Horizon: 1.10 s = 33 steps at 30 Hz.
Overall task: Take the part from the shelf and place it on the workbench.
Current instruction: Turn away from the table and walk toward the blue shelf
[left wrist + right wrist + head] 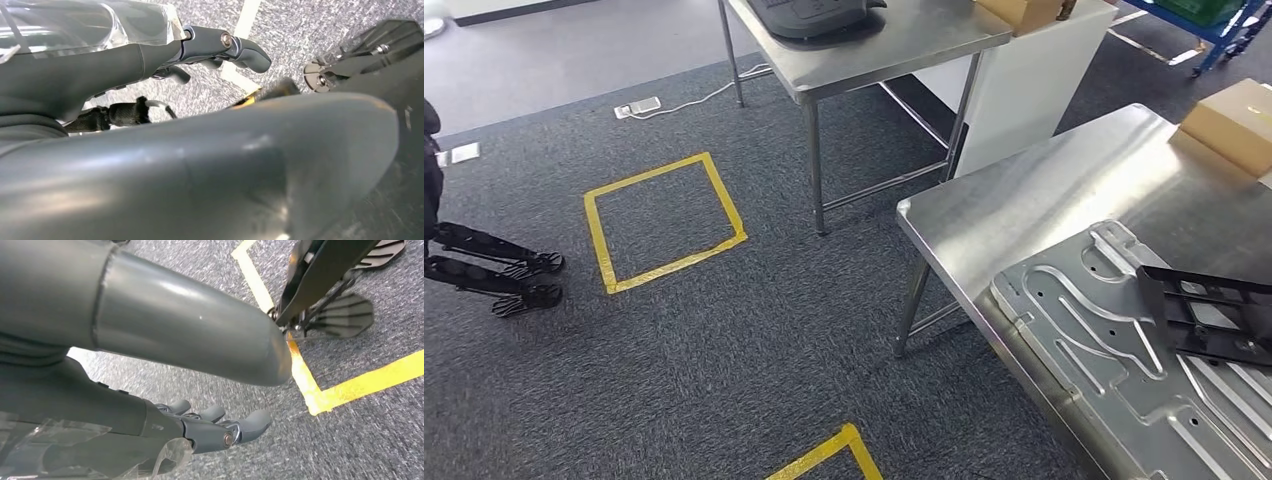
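Observation:
A black frame-like part [1209,315] lies flat on a stamped metal sheet [1104,350] at the near right end of the steel workbench [1024,200]. Neither hand is near it. My left hand [200,150] hangs over the grey carpet, its thick thumb in the foreground and its dark fingers [225,47] stretched out with nothing in them. My right hand [175,340] hangs the same way, its fingers [225,427] apart and empty above a yellow tape line [310,385].
A second steel table [904,50] stands behind, carrying a dark object [814,15] and a cardboard box [1024,12]. Another box [1239,120] sits on the workbench's far corner. Yellow tape squares [664,220] mark the carpet. Black footed legs [504,270] stand at the left, and a blue rack [1214,20] at the far right.

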Motion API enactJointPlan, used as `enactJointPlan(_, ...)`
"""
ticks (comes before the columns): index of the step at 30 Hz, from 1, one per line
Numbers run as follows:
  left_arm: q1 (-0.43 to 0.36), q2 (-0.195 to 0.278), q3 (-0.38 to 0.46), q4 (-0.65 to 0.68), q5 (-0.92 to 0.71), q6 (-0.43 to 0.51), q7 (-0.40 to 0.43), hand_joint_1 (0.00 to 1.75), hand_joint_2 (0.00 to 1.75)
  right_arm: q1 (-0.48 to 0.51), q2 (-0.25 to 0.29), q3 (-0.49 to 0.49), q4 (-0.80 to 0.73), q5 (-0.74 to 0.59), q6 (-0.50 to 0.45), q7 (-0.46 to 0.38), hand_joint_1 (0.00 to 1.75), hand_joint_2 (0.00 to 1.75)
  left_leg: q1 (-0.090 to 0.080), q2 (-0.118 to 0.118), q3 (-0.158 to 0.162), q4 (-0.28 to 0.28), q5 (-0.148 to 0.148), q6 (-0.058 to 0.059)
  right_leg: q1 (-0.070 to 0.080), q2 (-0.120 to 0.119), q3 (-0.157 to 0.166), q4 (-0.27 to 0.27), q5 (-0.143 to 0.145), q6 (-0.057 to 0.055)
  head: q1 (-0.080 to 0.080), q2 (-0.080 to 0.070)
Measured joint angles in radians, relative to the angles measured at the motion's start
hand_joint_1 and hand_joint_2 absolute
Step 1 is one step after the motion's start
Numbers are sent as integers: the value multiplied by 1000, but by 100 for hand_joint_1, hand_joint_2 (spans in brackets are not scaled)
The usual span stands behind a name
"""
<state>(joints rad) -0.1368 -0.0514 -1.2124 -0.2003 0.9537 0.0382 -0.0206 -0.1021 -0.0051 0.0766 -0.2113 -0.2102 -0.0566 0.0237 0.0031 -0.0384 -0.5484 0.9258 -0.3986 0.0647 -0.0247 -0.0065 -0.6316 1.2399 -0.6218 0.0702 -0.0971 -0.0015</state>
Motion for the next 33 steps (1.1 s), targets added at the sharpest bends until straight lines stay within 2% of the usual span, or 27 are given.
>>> enactJointPlan(1, 0, 0, 0, 0, 0, 0, 0, 0, 0, 1, 0, 0, 0, 0, 0, 0, 0, 0, 0, -15, 2, 0, 0, 0, 0, 1, 4, -23, 29, -2, 0, 0)
enactJointPlan(2, 0, 0, 0, 0, 0, 0, 0, 0, 0, 1, 0, 0, 0, 0, 0, 0, 0, 0, 1, -29, 5, 0, -1, -1, -1, 8, 26, -85, 73, -4, 0, 0)
enactJointPlan(3, 0, 0, 0, 0, 0, 0, 0, 0, 0, 3, -1, 0, 0, 0, 0, 0, 0, 0, 1, -43, 8, 0, -2, -2, -3, 27, 57, -164, 118, -6, 0, 0)
enactJointPlan(4, 0, 0, 0, 0, 0, 0, 0, 0, 0, 4, -1, 1, 0, 0, 0, 0, 0, 0, 1, -55, 7, 1, -3, -5, -4, 48, 85, -236, 150, -8, 0, 0)
enactJointPlan(5, -1, 0, 0, 0, 0, 0, 0, 0, 0, 5, -1, 1, 0, 0, 0, 0, 0, 0, 0, -64, 5, 1, -2, -9, -5, 66, 103, -285, 169, -10, 0, 0)
enactJointPlan(6, -1, 0, 0, 0, 0, 0, 0, 0, 0, 4, -1, 1, 0, 0, 0, 0, 0, 0, 0, -73, 2, 0, -1, -13, -5, 77, 111, -307, 173, -11, 0, 0)
enactJointPlan(8, 0, 0, 0, 0, 0, 0, 0, 0, 0, -1, 0, 2, 0, 0, 0, -1, 0, 0, 0, -90, -2, -4, 4, -24, -3, 63, 113, -313, 173, -18, -1, 0)
enactJointPlan(9, 1, 1, 0, 0, 0, 0, 0, 0, 0, -4, 1, 2, 0, 0, 0, -1, 0, 0, 0, -87, -5, -1, 1, -29, -4, 52, 116, -317, 174, -23, -1, 0)
enactJointPlan(11, 2, 2, 0, 0, 0, 0, 0, 0, 0, -3, 3, 3, -1, 0, 0, -1, 0, 0, -2, -47, -33, 64, -39, -38, -6, 25, 123, -324, 177, -35, -3, 0)
enactJointPlan(12, 2, 2, 0, 0, 0, 0, 0, 0, 0, -1, 3, 3, -1, 0, 0, -1, 0, 0, -3, -16, -64, 136, -76, -41, -4, 12, 125, -325, 176, -39, -4, 0)
enactJointPlan(13, 1, 2, 0, 0, 0, 0, 0, 0, 0, 1, 2, 3, -1, 0, 0, -1, 0, 0, -3, 6, -101, 218, -113, -44, -1, -1, 126, -325, 175, -43, -5, 0)
enactJointPlan(14, 1, 2, 0, 0, 0, 0, 0, 0, 0, 3, 1, 3, -1, 0, 0, 0, 0, 0, -3, 16, -133, 286, -136, -45, 2, -11, 127, -325, 174, -44, -5, 0)
enactJointPlan(15, 2, 2, 0, 0, 0, 0, 0, 0, 0, 4, 0, 3, -1, 0, 0, 0, 0, 0, -2, 22, -151, 325, -144, -45, 4, -20, 127, -325, 173, -45, -5, 0)
enactJointPlan(16, 2, 2, 0, 0, 0, 0, 0, 0, 0, 3, -1, 3, -1, 0, 0, 0, 0, 0, -2, 23, -145, 314, -130, -43, 5, -26, 129, -325, 172, -45, -5, 0)
enactJointPlan(17, 3, 2, 0, 0, 0, 0, 0, 0, 0, 1, -1, 3, -1, 0, 0, 0, 0, 0, -3, 25, -119, 262, -99, -38, 6, -30, 131, -325, 170, -45, -5, 0)
enactJointPlan(19, 1, 2, 0, 0, 0, 0, 0, 0, 0, -2, 0, 3, -1, 0, 0, -1, 0, 0, -11, 40, -40, 102, -32, -25, 8, -34, 134, -325, 167, -42, -6, 0)
enactJointPlan(20, 0, 2, 0, 0, 0, 0, 0, 0, 0, -2, 0, 3, -1, 0, 0, -1, 0, 0, -15, 47, -11, 40, -14, -19, 9, -36, 134, -324, 165, -40, -6, 0)
enactJointPlan(21, -1, 2, 0, 0, 0, 0, 0, 0, 0, -2, 1, 3, -1, 0, 0, -1, 0, 0, -19, 53, 6, 5, -7, -15, 11, -38, 133, -324, 164, -37, -6, 0)
enactJointPlan(23, 0, 2, 0, 0, 0, 0, 0, 0, 0, -3, 1, 4, -1, 0, 0, -1, 0, 0, -20, 48, 11, -8, -9, -10, 12, -44, 133, -324, 163, -31, -6, 0)
enactJointPlan(25, 2, 3, 0, 0, 0, 0, 0, 0, 0, -3, 1, 4, -1, 0, 0, -1, 0, 0, -16, 41, 16, -15, -6, -4, 10, -36, 128, -304, 142, -23, -6, 0)
enactJointPlan(26, 2, 3, 0, 0, 0, 0, 0, 0, 0, -2, 1, 4, -2, 0, 0, -1, 0, 0, -13, 39, 19, -19, -4, 0, 9, -26, 111, -263, 115, -19, -6, 0)
enactJointPlan(28, 0, 3, 0, 0, 0, 0, 0, 0, 0, 0, 1, 4, -2, 0, 0, 0, 0, 0, -11, 35, 21, -20, -4, 6, 8, -6, 44, -123, 45, -13, -6, 0)
enactJointPlan(29, 0, 3, 0, 0, 0, 0, 0, 0, 0, 0, 1, 4, -2, 0, 0, 0, 0, 0, -11, 33, 21, -20, -4, 7, 8, -2, 8, -51, 20, -10, -6, 0)
enactJointPlan(30, 0, 3, 0, 0, 0, 0, 0, 0, 0, 1, 0, 4, -2, 0, 0, 0, 0, 0, -10, 30, 22, -20, -4, 7, 7, -1, -16, -8, 13, -8, -6, 0)
enactJointPlan(31, 0, 3, 0, 0, 0, 0, 0, 0, 0, 1, 0, 4, -2, 0, 0, 0, 0, 0, -9, 26, 24, -20, -5, 7, 6, 0, -20, -6, 27, -6, -6, 0)
enactJointPlan(32, 0, 3, 0, 0, 0, 0, 0, 0, 0, 1, 0, 4, -2, 0, 0, 0, 0, 0, -7, 21, 26, -20, -5, 6, 3, 0, -2, -50, 62, -4, -6, 0)
enactJointPlan(33, 0, 3, 0, 0, 0, 0, 0, 0, 0, 2, -1, 4, -2, 0, 0, 0, 0, 0, -5, 16, 29, -20, -6, 4, 0, 3, 32, -125, 105, -1, -6, 0)
